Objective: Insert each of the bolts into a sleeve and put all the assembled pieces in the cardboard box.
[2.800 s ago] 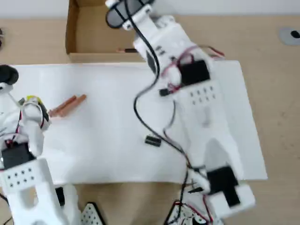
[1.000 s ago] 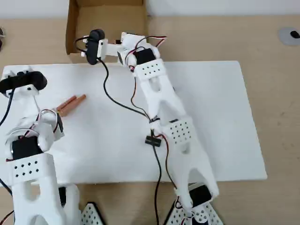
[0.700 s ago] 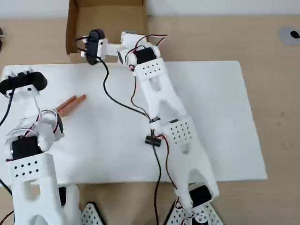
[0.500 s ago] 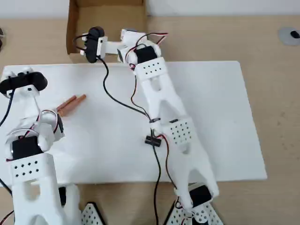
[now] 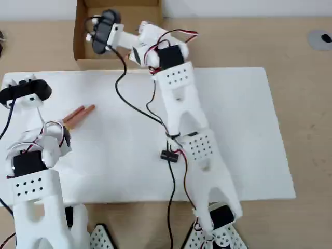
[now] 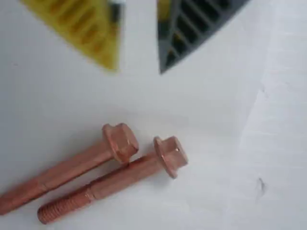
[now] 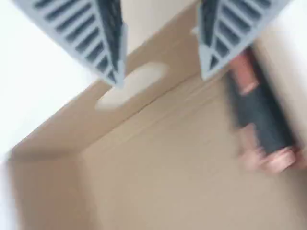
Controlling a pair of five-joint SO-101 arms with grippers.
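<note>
Two copper bolts (image 6: 115,167) lie side by side on the white mat (image 5: 104,155), and the pair of bolts (image 5: 77,115) is at the mat's left part. My left gripper (image 6: 136,72) hangs open just above them, holding nothing. The right arm (image 5: 176,88) stretches to the cardboard box (image 5: 79,36) at the back left. My right gripper (image 7: 160,76) is open and empty over the box's inside. A bolt in a black sleeve (image 7: 261,127) lies on the box floor (image 7: 158,177).
A small black piece (image 5: 168,155), perhaps a sleeve, lies mid-mat beside the right arm's cable. The left arm (image 5: 33,171) stands at the mat's left edge. A grey disc (image 5: 321,39) sits on the wooden table at the far right.
The right arm's wrist has swung from the box's front wall to farther back over the box. The left arm and the two bolts have stayed put.
</note>
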